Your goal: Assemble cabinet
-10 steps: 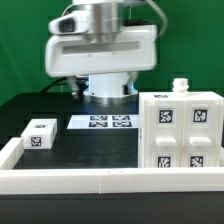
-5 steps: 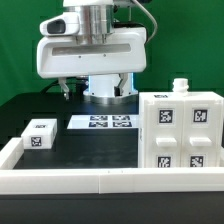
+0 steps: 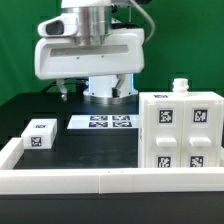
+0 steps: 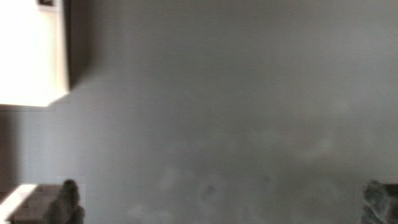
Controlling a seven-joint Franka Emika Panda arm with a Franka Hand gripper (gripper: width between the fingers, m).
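Fingers [image 4: 50, 203] are recorded as spread wide, with nothing pinched; only bare dark table [image 4: 231, 110] is seen between the two tips in the wrist view. Off to one side of them a white piece [image 4: 32, 55] is caught at the frame edge; which part it is cannot be told. In the exterior view the gripper [image 3: 95, 90] is held above the table, clear of every part. Just below and in front of the fingers the marker board [image 3: 100, 123] is laid flat. Lower, and to the exterior view's left of the fingers, a small tagged block [image 3: 39, 134] is set on the table. The cabinet [image 3: 178, 135] is stood upright well apart from the fingers, to the exterior view's right of them and nearer the camera, with two tagged doors shown on its face and a small knob [image 3: 179, 87] on top. A white rail [image 3: 80, 178] is run along the near table edge.
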